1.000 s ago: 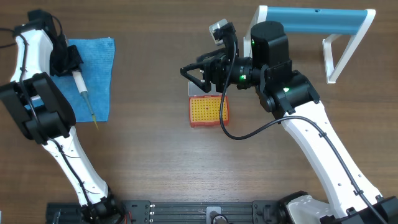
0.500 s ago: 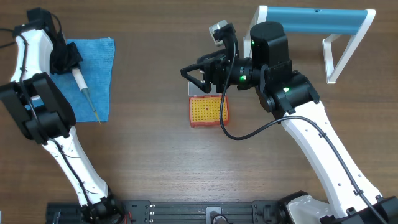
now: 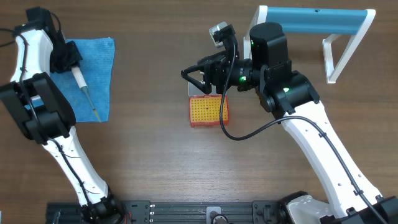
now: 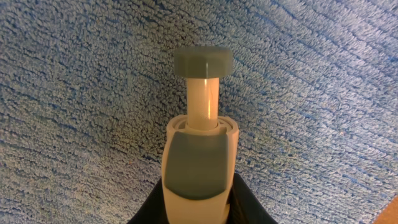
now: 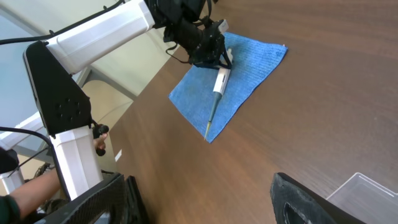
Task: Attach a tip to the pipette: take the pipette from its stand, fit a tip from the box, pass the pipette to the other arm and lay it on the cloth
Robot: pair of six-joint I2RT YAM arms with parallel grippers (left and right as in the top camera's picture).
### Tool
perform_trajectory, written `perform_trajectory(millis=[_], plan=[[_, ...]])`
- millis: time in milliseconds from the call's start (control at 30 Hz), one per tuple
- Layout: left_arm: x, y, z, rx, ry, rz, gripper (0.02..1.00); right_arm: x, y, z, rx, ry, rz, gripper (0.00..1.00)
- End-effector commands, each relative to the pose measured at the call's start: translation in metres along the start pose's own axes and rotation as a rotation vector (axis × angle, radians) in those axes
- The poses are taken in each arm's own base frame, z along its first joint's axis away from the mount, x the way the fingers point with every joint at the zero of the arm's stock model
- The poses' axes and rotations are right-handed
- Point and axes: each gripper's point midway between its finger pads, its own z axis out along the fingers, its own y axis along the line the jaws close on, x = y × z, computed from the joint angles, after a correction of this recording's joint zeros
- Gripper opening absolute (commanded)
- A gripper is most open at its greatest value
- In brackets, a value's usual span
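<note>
The wooden worktop (image 3: pixel 143 162) carries everything we see. The right arm (image 3: pixel 311 124) rises from the near right and bends in toward the middle. The left arm (image 3: pixel 37 106) stands at the near left and reaches to the far left corner. A blue and white stand (image 3: pixel 317 20) sits at the far right, well apart from the other things.

At the far left lies the blue cloth (image 3: pixel 99 56), spread flat. Near the middle of the worktop sits the orange tip box (image 3: pixel 208 112), its grid of tips facing up.

The right gripper (image 3: pixel 193 79) hangs raised near the tip box, and its jaws are spread wide with nothing between them. We cannot tell exactly what lies beneath it.

The left gripper (image 3: pixel 68 63) is low over the far part of the cloth. Its jaws are clenched on the upper body of the pipette (image 3: pixel 81 84), whose dark fingers press against both sides in the left wrist view. The pipette lies along the cloth, pointing toward the near side and slightly right. We cannot tell whether its body rests on the fabric or sits just above it.

The grey plunger button (image 4: pixel 203 61) stands out from the held end, over the cloth. The yellow tip (image 3: pixel 93 112) is fitted on the pipette, and its fine end reaches the cloth's near edge.
</note>
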Motion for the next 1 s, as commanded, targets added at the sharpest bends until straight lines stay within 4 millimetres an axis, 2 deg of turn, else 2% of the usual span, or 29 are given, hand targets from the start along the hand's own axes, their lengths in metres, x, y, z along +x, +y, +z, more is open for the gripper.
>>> perform_trajectory(millis=[33,400,433,467,567,633,733,900,1000], plan=[[-0.008,-0.0012,-0.0015,-0.011,-0.026,-0.01,0.11,-0.0032,0.0024,0.0015,0.001,-0.004,-0.005,0.761],[-0.0085,0.0007,-0.0015,-0.022,-0.028,-0.01,0.218,-0.0034,0.0026,0.0015,0.0,-0.004,-0.006,0.761],[-0.0086,0.0013,-0.0016,-0.025,-0.029,-0.01,0.233,-0.0034,0.0026,0.0015,0.0,-0.004,-0.006,0.761],[-0.0085,0.0013,-0.0015,-0.026,-0.028,-0.01,0.294,-0.0034,0.0026,0.0015,0.0,-0.004,-0.006,0.761],[-0.0086,0.0013,-0.0016,-0.026,-0.029,-0.01,0.325,-0.0035,0.0027,0.0014,0.0,-0.005,-0.006,0.763],[-0.0085,0.0013,-0.0015,-0.026,-0.028,-0.01,0.437,-0.0034,0.0026,0.0015,0.0,-0.004,-0.006,0.761],[-0.0083,0.0013,-0.0015,-0.026,-0.027,-0.01,0.52,-0.0035,0.0027,0.0014,0.0,-0.005,-0.006,0.759],[-0.0049,0.0017,-0.0015,-0.027,-0.014,-0.011,0.752,-0.0032,0.004,0.0014,-0.007,-0.003,-0.007,0.761],[0.0003,0.0021,-0.0042,-0.03,0.006,-0.01,0.849,-0.0031,0.004,0.0014,-0.008,-0.002,-0.007,0.763]])
